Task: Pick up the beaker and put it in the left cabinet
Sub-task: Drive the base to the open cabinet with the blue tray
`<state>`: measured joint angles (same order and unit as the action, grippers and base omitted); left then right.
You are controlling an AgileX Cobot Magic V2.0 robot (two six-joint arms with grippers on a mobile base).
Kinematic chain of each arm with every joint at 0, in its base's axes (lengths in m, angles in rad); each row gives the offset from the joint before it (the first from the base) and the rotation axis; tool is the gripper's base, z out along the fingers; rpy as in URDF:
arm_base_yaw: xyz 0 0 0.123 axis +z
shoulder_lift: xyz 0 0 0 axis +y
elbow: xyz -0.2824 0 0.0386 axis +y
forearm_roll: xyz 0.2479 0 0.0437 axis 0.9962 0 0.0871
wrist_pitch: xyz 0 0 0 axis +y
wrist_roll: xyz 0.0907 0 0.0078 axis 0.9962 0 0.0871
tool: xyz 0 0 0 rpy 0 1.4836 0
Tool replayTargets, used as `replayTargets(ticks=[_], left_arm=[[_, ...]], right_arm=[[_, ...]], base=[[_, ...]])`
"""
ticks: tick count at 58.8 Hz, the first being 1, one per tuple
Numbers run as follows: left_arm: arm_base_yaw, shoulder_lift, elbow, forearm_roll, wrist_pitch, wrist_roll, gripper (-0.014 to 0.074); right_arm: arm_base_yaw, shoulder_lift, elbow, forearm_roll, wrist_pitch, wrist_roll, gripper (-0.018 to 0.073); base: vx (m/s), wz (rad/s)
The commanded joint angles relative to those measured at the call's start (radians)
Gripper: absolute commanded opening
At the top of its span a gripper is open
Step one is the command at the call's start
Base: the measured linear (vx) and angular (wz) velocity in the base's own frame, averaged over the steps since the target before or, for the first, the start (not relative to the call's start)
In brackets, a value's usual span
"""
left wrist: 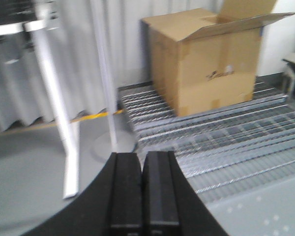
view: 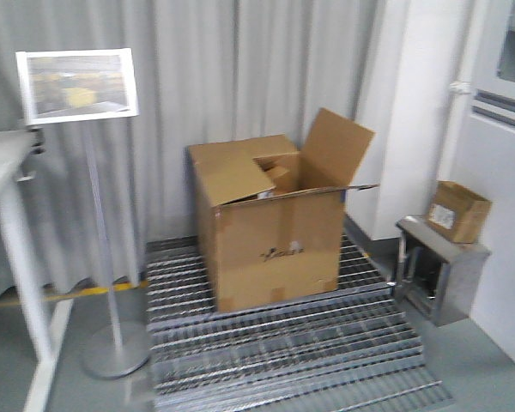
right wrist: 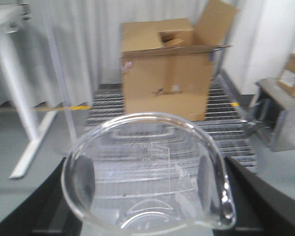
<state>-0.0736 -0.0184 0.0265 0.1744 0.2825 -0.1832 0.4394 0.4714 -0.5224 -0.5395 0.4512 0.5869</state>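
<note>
Your right gripper (right wrist: 145,189) clamps the beaker (right wrist: 150,152) between its 2 fingers. The glass fills the near part of that wrist view, with its mouth toward the camera. Your left gripper (left wrist: 143,162) has both fingers pressed together on nothing. Far ahead, a cardboard box (view: 275,232) stands on metal grating (view: 283,348).

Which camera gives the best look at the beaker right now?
The right wrist view: the beaker fills the foreground, rim and graduation marks visible, held in the right gripper. The front and left wrist views show none of it.
</note>
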Motion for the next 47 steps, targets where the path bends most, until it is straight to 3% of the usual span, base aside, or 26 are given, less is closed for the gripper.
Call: replayTargets(ticks=[1, 47], left_arm=[[0.000, -0.010, -0.011, 0.000, -0.083, -0.004, 0.0004], [0.000, -0.010, -0.011, 0.000, -0.084, -0.004, 0.0004]], right_arm=[[0.000, 0.005, -0.027, -0.022, -0.071, -0.001, -0.0004], [0.000, 0.005, -0.027, -0.022, -0.071, -0.001, -0.0004]], base=[[0.62, -0.52], [0.53, -0.69]])
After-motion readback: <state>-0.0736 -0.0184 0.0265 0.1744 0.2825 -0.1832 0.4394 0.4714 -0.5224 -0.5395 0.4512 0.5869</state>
